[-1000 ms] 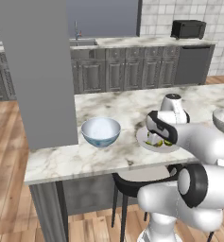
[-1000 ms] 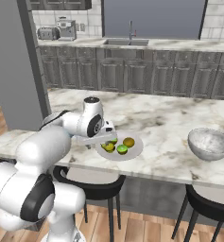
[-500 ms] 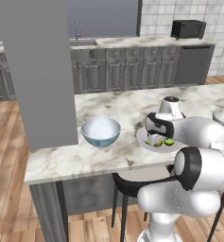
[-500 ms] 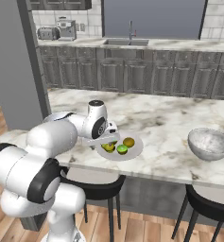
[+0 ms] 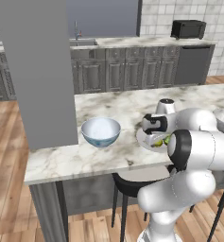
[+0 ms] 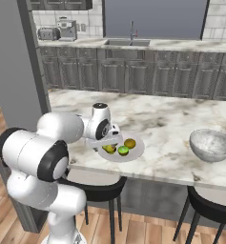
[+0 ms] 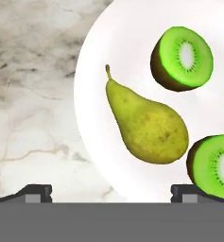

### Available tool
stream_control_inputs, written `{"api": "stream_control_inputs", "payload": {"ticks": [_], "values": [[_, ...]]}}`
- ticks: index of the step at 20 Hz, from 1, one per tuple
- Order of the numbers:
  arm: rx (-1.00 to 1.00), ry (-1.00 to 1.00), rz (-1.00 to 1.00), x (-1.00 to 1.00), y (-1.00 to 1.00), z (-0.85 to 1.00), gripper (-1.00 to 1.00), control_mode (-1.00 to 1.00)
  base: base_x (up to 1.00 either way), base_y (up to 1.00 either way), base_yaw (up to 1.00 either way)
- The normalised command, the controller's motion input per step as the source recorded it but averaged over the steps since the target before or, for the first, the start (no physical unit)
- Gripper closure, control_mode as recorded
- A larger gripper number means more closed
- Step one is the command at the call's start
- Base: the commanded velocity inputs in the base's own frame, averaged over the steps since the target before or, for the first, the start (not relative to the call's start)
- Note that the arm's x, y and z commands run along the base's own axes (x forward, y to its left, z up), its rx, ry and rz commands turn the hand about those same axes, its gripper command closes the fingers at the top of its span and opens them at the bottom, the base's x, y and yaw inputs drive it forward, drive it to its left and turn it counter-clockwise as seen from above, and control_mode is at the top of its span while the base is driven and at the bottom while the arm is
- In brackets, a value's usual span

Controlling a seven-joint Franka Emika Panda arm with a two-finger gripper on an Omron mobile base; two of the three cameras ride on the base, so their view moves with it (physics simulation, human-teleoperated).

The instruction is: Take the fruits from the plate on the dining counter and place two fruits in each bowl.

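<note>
Open gripper poised over the pear on the plate

In the hand view the gripper (image 7: 111,194) has its fingers (image 7: 35,193) spread wide at the bottom edge, gripping nothing. The pear (image 7: 146,125) lies in the middle of the frame on the white plate (image 7: 92,61), above the gap between the two tips, stem pointing to the upper left. A halved green fruit (image 7: 182,56) sits in the upper right, another (image 7: 212,163) at the lower right just above the right-hand tip. The marble counter (image 7: 33,85) fills the left side.
</note>
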Motion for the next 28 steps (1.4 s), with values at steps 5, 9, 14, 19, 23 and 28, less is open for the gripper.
{"api": "stream_control_inputs", "payload": {"ticks": [5,9,14,19,23,28], "values": [[0.00,0.01,0.00,0.21,-0.02,-0.15,-1.00,-1.00,0.00,0.00,0.00],[0.00,0.00,0.00,0.17,-0.03,-0.09,-1.00,-1.00,0.00,0.00,0.00],[0.00,0.00,0.00,0.14,-0.05,-0.10,-1.00,-1.00,0.00,0.00,0.00],[0.00,0.00,0.00,0.09,-0.05,-0.12,-1.00,-1.00,0.00,0.00,0.00],[0.00,0.00,0.00,0.08,-0.04,-0.13,-1.00,-1.00,0.00,0.00,0.00],[0.00,0.00,0.00,0.01,-0.02,-0.14,-1.00,-1.00,0.00,0.00,0.00]]}}
